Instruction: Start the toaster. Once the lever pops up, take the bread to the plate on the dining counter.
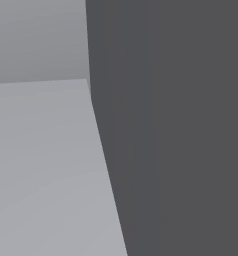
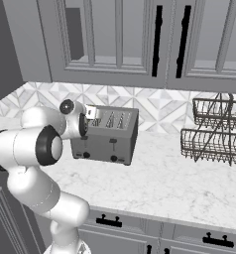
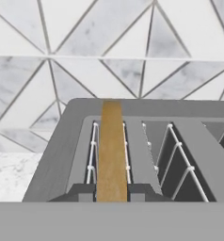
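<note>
The closed gripper (image 2: pixel 94 113) pinches the bread (image 3: pixel 111 150) standing in the toaster (image 2: pixel 108 134), at twelve o'clock; it should lift straight up, clear of the slot wires.

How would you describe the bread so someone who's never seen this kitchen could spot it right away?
Start at the white marble worktop under the grey wall cabinets, then find the grey toaster standing against the tiled backsplash. The bread is the thin tan-brown slice standing on edge in one of its slots, between white wire guides. The slots beside it are dark and hold nothing.
</note>
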Motion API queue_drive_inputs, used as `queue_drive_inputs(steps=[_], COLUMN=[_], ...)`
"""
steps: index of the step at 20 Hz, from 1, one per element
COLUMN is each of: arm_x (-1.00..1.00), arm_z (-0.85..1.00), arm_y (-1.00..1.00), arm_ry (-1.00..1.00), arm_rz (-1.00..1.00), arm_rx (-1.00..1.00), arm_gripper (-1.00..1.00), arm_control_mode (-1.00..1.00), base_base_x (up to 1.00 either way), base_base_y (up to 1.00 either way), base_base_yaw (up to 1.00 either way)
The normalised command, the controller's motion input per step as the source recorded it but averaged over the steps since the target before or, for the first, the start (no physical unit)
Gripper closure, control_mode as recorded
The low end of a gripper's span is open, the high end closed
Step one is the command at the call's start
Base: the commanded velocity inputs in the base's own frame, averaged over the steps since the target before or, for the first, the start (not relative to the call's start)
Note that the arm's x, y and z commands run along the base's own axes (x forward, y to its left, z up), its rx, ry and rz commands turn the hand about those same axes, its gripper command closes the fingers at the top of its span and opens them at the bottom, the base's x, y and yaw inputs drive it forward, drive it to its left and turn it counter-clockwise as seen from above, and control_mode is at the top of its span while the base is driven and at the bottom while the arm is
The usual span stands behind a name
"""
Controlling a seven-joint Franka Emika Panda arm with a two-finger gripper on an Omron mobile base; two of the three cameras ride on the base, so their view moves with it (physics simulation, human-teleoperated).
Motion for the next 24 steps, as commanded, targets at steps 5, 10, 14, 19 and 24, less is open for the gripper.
queue_drive_inputs(steps=[5, 10, 14, 19, 24], arm_x=[-0.13, -0.24, -0.22, -0.06, -0.23], arm_z=[0.2, 0.23, 0.54, 0.69, 0.52], arm_y=[0.0, 0.0, 0.0, 0.0, -0.01], arm_ry=[-0.08, -0.09, 0.0, 0.0, 0.0], arm_rz=[0.0, 0.0, 0.0, 0.0, 0.0], arm_rx=[0.0, 0.0, 0.0, 0.0, 0.0], arm_gripper=[1.0, 1.0, 1.0, 1.0, 1.0], arm_control_mode=[-1.0, -1.0, -1.0, -1.0, -1.0], base_base_x=[0.0, 0.0, 0.0, 0.0, 0.0], base_base_y=[0.0, 0.0, 0.0, 0.0, 0.0], base_base_yaw=[0.0, 0.0, 0.0, 0.0, 0.0])
